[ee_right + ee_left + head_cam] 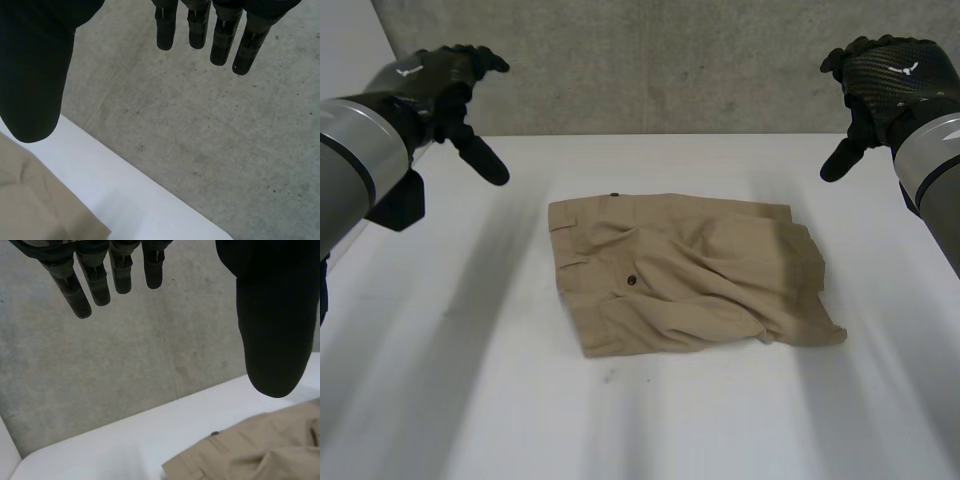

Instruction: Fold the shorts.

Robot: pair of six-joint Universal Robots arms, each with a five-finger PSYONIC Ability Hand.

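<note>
Meanwhile, tan shorts [685, 275] lie rumpled near the middle of the white desk [470, 400], waistband toward its left edge and legs toward the right, within reach of both arms. The left hand [435, 75] and right hand [890, 75] hover high over the far corners, well apart from the cloth. Their fingers are straight and spread, holding nothing, a stance that likely keeps the cloth in plain sight before any grasp.
</note>
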